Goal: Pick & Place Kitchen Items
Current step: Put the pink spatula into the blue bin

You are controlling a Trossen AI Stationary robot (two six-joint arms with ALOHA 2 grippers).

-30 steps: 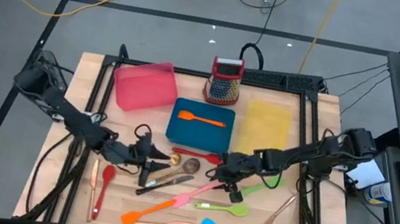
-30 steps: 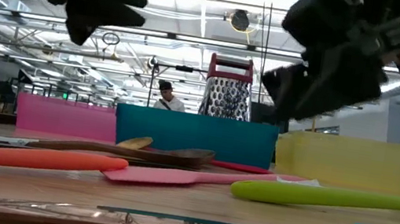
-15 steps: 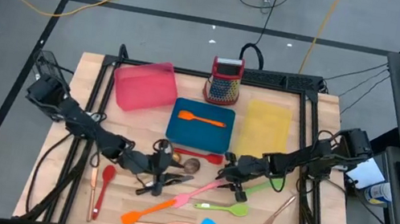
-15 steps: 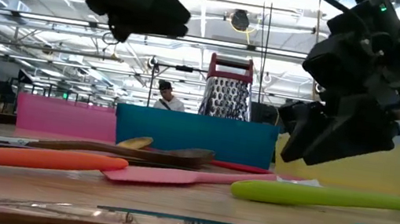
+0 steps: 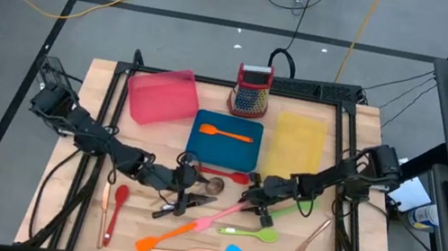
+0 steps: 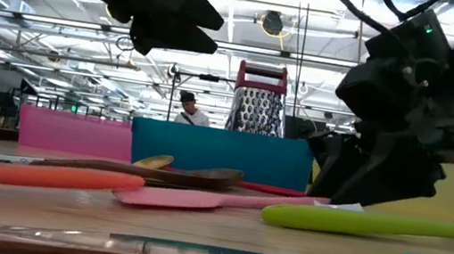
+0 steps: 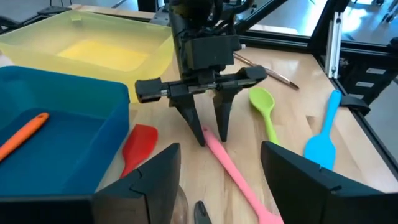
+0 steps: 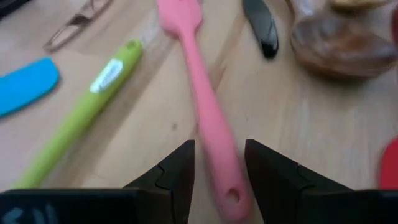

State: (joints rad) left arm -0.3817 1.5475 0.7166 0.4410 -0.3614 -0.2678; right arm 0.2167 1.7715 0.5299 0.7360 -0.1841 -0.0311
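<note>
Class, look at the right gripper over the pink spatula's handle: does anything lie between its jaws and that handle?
Nothing visible does. The right gripper stands with open jaws astride the end of the pink spatula handle, bare wood on either side. The green spoon lies apart to one side, and the wooden spoon sits farther along.

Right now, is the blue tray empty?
No, in the high view an orange spatula lies inside the blue tray.
</note>
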